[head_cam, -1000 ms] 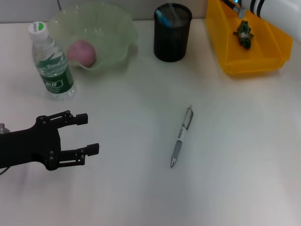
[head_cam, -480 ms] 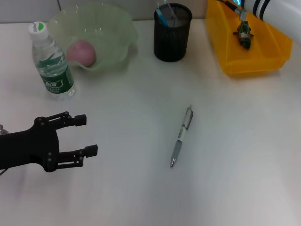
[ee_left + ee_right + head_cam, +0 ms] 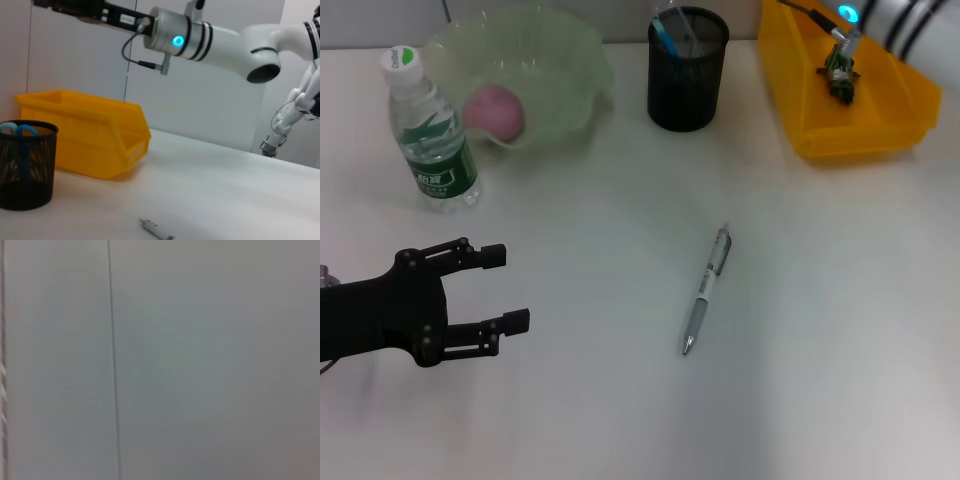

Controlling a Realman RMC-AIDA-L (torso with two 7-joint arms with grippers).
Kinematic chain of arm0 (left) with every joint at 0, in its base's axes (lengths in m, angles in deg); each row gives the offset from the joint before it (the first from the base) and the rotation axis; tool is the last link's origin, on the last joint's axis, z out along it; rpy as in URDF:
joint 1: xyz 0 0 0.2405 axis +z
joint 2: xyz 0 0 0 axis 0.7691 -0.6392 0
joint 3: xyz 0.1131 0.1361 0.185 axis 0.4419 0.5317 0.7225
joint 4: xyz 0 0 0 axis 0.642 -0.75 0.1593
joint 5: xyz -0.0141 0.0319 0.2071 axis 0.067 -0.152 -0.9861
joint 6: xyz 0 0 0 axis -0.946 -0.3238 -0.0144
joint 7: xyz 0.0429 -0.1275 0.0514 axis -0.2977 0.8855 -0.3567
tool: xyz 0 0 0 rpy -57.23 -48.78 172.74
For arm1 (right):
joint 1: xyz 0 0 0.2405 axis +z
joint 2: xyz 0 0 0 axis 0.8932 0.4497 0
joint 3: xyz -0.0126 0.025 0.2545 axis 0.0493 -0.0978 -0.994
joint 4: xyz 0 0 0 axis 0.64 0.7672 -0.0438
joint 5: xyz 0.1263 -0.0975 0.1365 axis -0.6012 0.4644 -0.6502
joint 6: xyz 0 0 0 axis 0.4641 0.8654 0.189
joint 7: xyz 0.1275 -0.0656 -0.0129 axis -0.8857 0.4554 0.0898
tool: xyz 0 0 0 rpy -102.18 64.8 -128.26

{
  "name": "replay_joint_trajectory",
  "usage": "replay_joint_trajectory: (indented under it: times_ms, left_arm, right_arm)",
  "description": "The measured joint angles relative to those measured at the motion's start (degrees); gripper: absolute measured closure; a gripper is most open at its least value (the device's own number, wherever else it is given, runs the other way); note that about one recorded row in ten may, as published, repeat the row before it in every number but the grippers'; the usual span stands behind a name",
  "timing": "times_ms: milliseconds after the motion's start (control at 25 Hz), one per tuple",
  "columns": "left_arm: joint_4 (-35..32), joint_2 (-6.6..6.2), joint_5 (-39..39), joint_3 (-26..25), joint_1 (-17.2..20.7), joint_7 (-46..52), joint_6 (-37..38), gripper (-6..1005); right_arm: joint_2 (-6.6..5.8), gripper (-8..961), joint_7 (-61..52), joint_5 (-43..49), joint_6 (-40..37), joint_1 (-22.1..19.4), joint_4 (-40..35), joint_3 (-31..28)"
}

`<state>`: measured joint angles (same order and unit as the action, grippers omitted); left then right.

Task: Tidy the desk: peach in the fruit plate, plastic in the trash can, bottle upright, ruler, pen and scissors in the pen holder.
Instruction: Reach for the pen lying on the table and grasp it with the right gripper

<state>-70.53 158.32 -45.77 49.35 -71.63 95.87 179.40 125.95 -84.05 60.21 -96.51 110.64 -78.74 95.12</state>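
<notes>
Head view: one pen point(image 3: 706, 291), one bottle point(image 3: 427, 130), one peach point(image 3: 495, 111).

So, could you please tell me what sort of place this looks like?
Probably a staged office desk: a white table with a pen, a mesh pen holder and a water bottle.

Peach point(image 3: 495, 110) sits in the fruit plate point(image 3: 565, 70) at the table's point(image 3: 820, 350) far-left corner, bottle point(image 3: 428, 135) just left of it; pen holder point(image 3: 686, 80) far-centre, bin point(image 3: 840, 135) far-right, pen point(image 3: 705, 292) mid-table.
</notes>
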Motion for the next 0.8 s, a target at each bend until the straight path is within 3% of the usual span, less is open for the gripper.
replay_joint_trajectory:
  times_ms: [280, 360, 400, 560, 800]
  left_arm:
    - [0.0, 0.19, 0.0, 0.0, 0.1, 0.0, 0.4, 164]
    - [0.0, 0.21, 0.0, 0.0, 0.1, 0.0, 0.5, 164]
    - [0.0, 0.26, 0.0, 0.0, 0.0, 0.0, 0.8, 164]
    - [0.0, 0.28, 0.0, 0.0, 0.0, 0.0, 0.9, 165]
    - [0.5, 0.70, 0.0, 0.2, -0.2, -1.7, 1.6, 165]
  right_arm:
    - [-0.65, 333, -11.1, 1.7, -15.1, -9.5, -6.7, 0.5]
    - [-1.01, 333, -14.9, 4.5, -18.7, -11.7, -9.0, 0.3]
    - [-1.77, 333, -19.4, 9.4, -22.4, -13.3, -11.6, 0.0]
    - [-3.16, 332, -28.5, 18.6, -26.2, -14.6, -15.9, -0.3]
    - [-4.92, 332, -52.6, 42.7, -30.9, -12.9, -25.8, -5.2]
